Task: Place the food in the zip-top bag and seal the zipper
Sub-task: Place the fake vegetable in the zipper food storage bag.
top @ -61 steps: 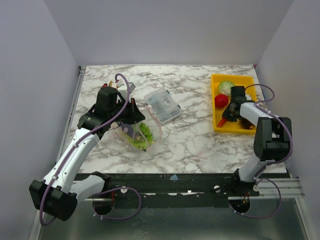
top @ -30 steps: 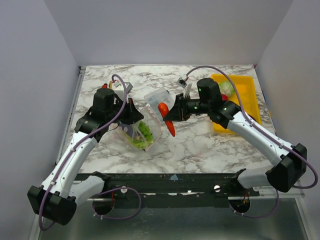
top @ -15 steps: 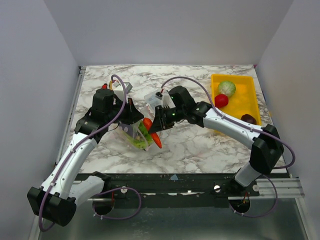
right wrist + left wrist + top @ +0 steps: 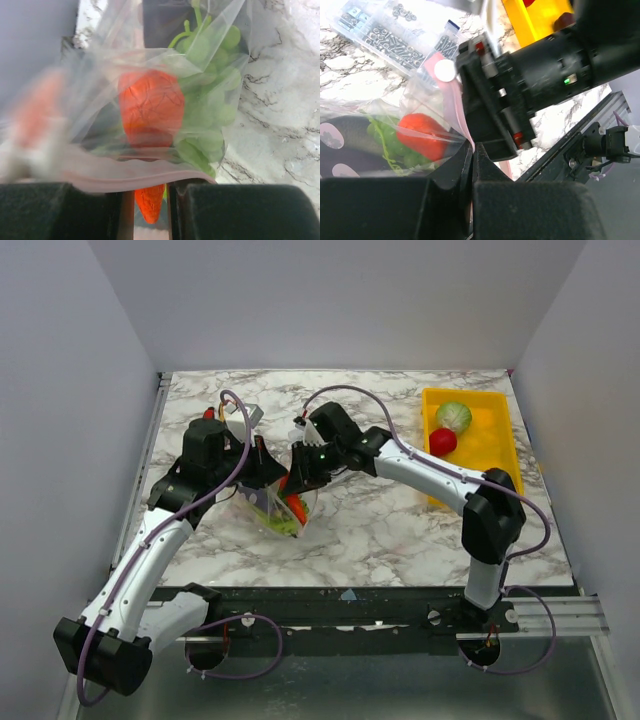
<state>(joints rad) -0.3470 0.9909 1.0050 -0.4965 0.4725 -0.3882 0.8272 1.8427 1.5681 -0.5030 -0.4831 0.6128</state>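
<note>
The right gripper (image 4: 149, 200) pinches an orange-red food piece (image 4: 150, 107), whose far end sits past the pink zipper (image 4: 125, 172), inside the zip-top bag (image 4: 235, 55) beside green grapes (image 4: 210, 110). The left gripper (image 4: 472, 150) is clamped on that zipper, just opposite.

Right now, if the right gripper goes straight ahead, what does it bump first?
Probably the pink zipper, just ahead of the right gripper holding the orange toy; green grapes lie beyond, depth unclear.
</note>
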